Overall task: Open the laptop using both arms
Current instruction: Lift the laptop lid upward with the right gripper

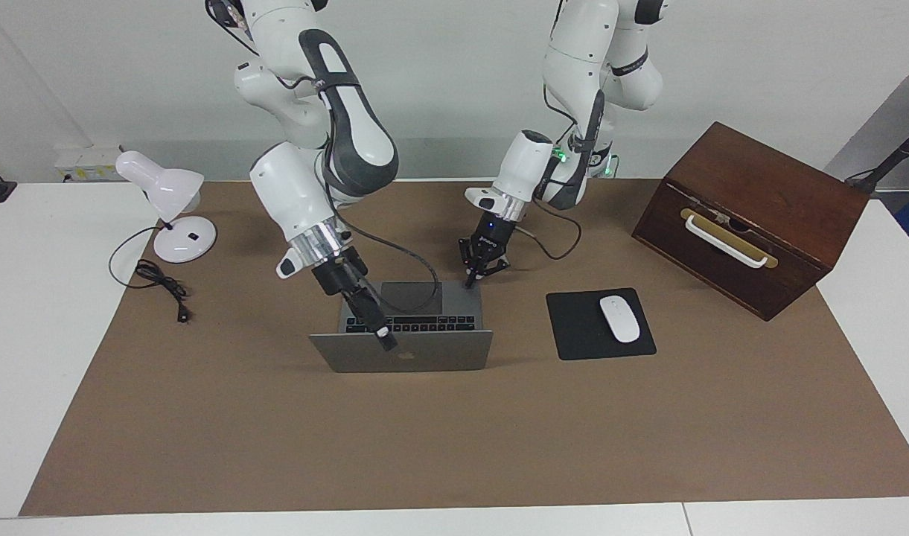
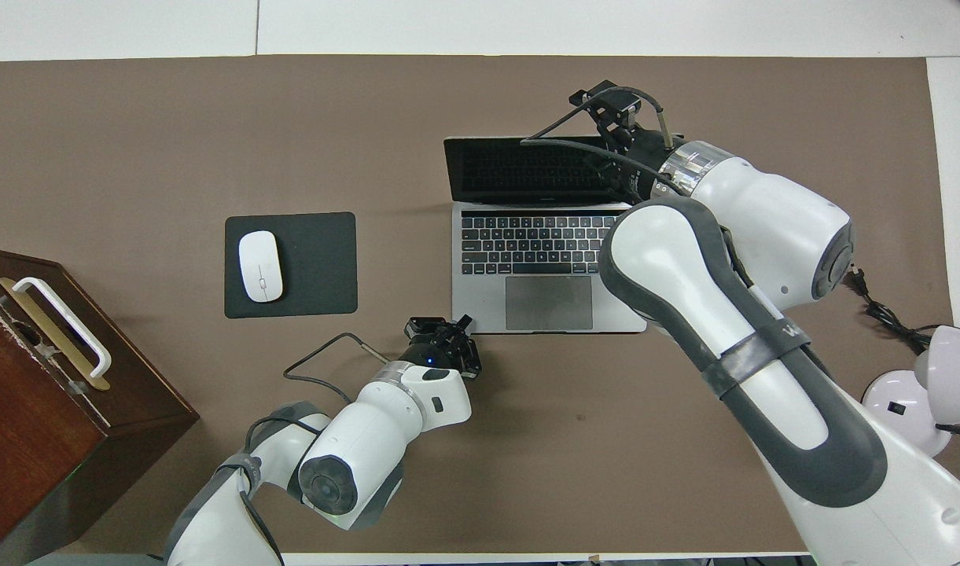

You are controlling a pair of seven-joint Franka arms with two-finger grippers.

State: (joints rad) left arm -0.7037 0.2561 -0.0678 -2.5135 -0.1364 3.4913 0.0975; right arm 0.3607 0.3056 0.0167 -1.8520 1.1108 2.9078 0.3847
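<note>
The silver-grey laptop (image 1: pixel 432 359) stands open in the middle of the brown mat, its lid about upright, with the apple logo facing away from the robots. Its black keys and trackpad (image 2: pixel 549 303) show in the overhead view. My right gripper (image 1: pixel 384 341) reaches over the keyboard and sits at the lid's top edge; in the overhead view it (image 2: pixel 613 153) is at the lid's end toward the right arm. My left gripper (image 1: pixel 482 277) is closed and points down at the base's corner nearest the robots, toward the left arm's end; the overhead view shows it (image 2: pixel 457 328) there too.
A black mouse pad (image 1: pixel 573 327) with a white mouse (image 1: pixel 619 318) lies beside the laptop toward the left arm's end. A brown wooden box (image 1: pixel 752 216) with a white handle stands past it. A white desk lamp (image 1: pixel 167 201) and its cable (image 1: pixel 160 286) are at the right arm's end.
</note>
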